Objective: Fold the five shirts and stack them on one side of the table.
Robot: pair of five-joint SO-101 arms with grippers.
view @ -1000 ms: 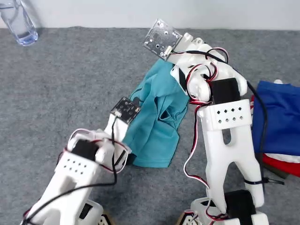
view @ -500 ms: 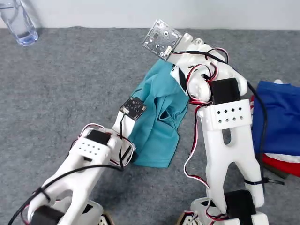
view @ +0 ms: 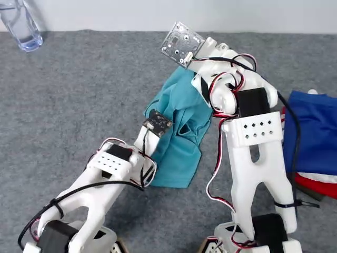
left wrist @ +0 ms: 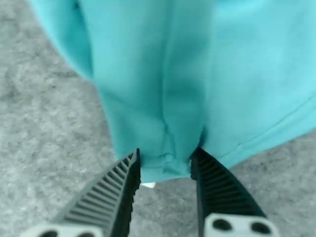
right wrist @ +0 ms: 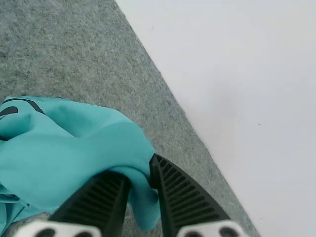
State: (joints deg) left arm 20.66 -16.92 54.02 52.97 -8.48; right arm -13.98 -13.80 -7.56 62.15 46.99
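Only the right gripper holds your one teal shirt (view: pixel 179 142), which lies stretched between it and the left one. Your left wrist view gives the close detail: the left gripper (left wrist: pixel 165 165) is closing around a bunched fold at the shirt's hem, a ribbed finger (left wrist: pixel 123 182) on each side. Your right wrist view shows the right gripper (right wrist: pixel 140 180) nearly closed on the far end of the cloth, close to the white backdrop (right wrist: pixel 237 74). The high view adds a blue shirt (view: pixel 313 132) lying on a red shirt (view: pixel 316 185), just outboard of the right arm. The table (view: pixel 79 95) is grey and felt-like, and a clear bottle (view: pixel 21 26) stands well beyond the left gripper.
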